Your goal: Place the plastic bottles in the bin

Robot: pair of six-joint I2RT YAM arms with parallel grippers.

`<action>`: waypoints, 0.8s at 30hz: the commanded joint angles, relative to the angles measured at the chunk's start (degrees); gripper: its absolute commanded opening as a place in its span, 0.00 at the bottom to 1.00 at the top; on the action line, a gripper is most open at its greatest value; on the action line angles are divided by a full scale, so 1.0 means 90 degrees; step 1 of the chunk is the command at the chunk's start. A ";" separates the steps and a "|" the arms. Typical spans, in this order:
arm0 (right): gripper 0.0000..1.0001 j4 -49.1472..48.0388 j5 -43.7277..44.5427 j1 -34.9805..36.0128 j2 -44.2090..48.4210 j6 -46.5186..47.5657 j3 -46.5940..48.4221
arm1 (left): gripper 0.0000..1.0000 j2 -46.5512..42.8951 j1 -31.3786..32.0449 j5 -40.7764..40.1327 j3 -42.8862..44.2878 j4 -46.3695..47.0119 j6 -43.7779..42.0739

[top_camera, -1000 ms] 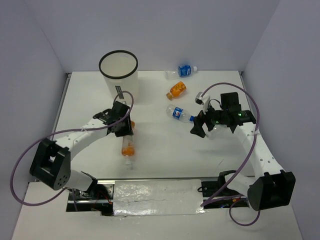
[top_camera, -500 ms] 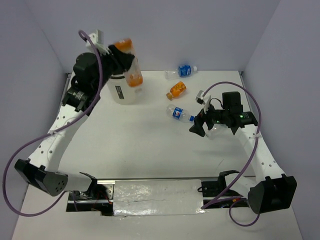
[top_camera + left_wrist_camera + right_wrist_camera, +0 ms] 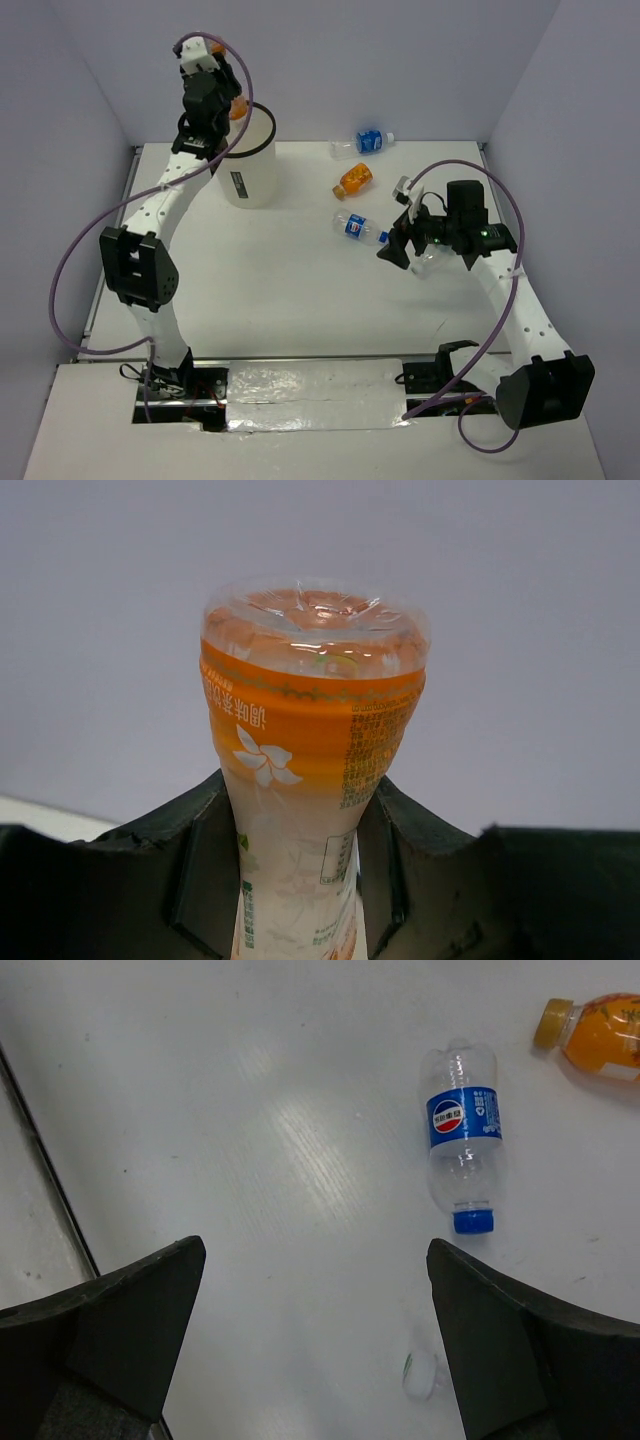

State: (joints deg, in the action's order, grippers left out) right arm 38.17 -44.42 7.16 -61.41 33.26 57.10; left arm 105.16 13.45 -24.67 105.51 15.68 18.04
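Observation:
My left gripper (image 3: 226, 98) is raised over the white bin (image 3: 255, 172) at the back left, shut on an orange-label bottle (image 3: 238, 107). In the left wrist view this bottle (image 3: 312, 710) stands between the dark fingers (image 3: 425, 870), its base pointing up. My right gripper (image 3: 398, 246) hovers open above the table on the right with nothing between its fingers (image 3: 130, 1320). Just ahead of it lies a clear blue-label bottle (image 3: 462, 1125) (image 3: 358, 228). Farther back are an orange bottle (image 3: 354, 180) (image 3: 605, 1035) and another blue-label bottle (image 3: 366, 142). A faint clear bottle end (image 3: 422, 1372) shows by the right finger.
The white table (image 3: 300, 290) is walled by pale panels at the back and both sides. A metal strip runs along the table's left edge (image 3: 122, 215). Purple cables loop off both arms. A foil-covered plate (image 3: 310, 385) sits between the arm bases.
My left arm has lifted the orange-label bottle from the table's left middle and swung it up and back to above the bin. The right arm has barely moved.

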 commanded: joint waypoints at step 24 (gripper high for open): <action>1.00 -0.0120 0.2248 0.1049 -0.3310 0.0632 0.1916 | 0.99 -0.1984 -0.0127 0.1302 -0.0939 -0.2122 0.0573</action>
State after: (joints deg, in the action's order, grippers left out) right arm 38.37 -30.22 13.89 -88.01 38.87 70.67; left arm 94.48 13.04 -18.50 101.10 0.08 20.14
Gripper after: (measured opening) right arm 0.994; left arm 0.994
